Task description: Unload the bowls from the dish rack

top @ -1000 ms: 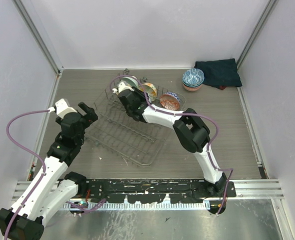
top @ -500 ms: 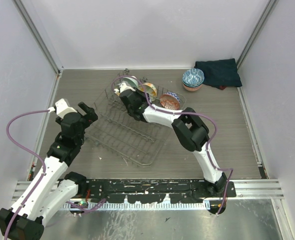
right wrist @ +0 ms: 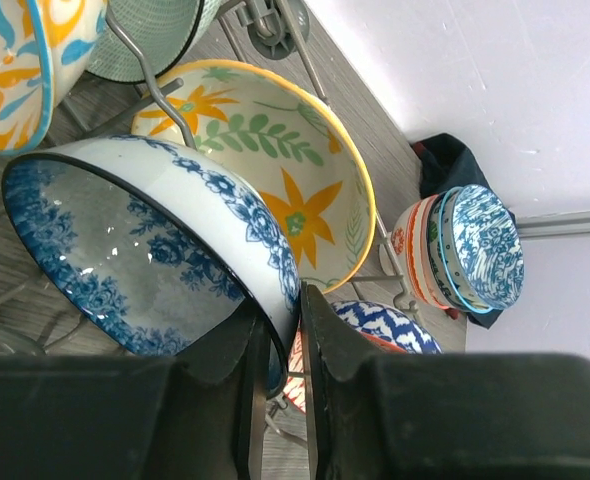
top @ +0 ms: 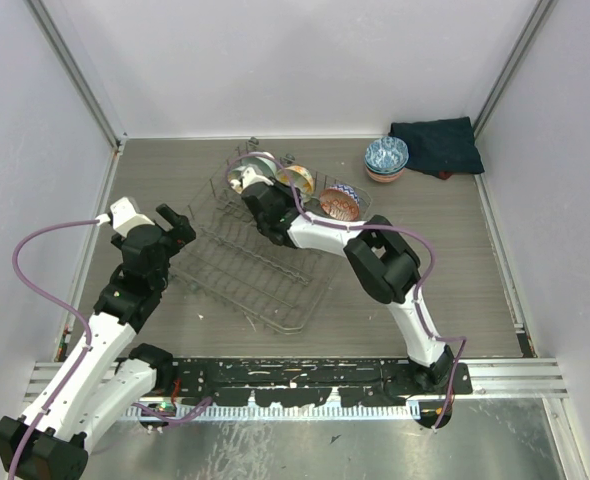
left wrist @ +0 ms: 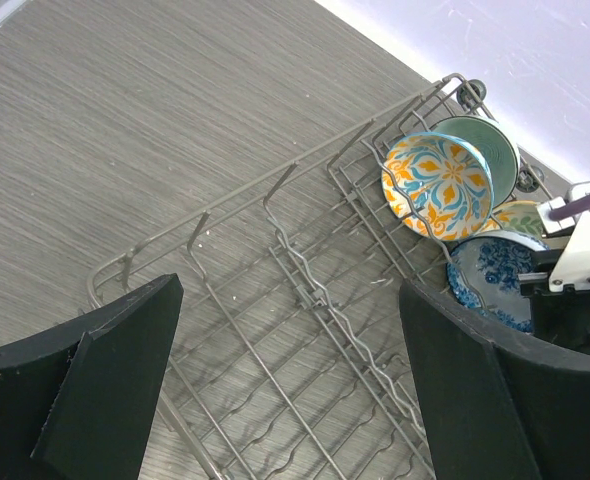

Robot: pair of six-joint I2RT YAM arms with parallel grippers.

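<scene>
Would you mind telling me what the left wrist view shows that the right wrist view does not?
Only the left wrist view: bare rows of tines across the dish rack, and the left jaws standing wide apart. Only the right wrist view: the right jaws closed on the rim of the blue floral bowl, plus the stack of bowls beside the dark cloth. Both: the blue floral bowl, the orange-and-blue bowl, the mint bowl and the yellow flowered bowl, all in the rack.
</scene>
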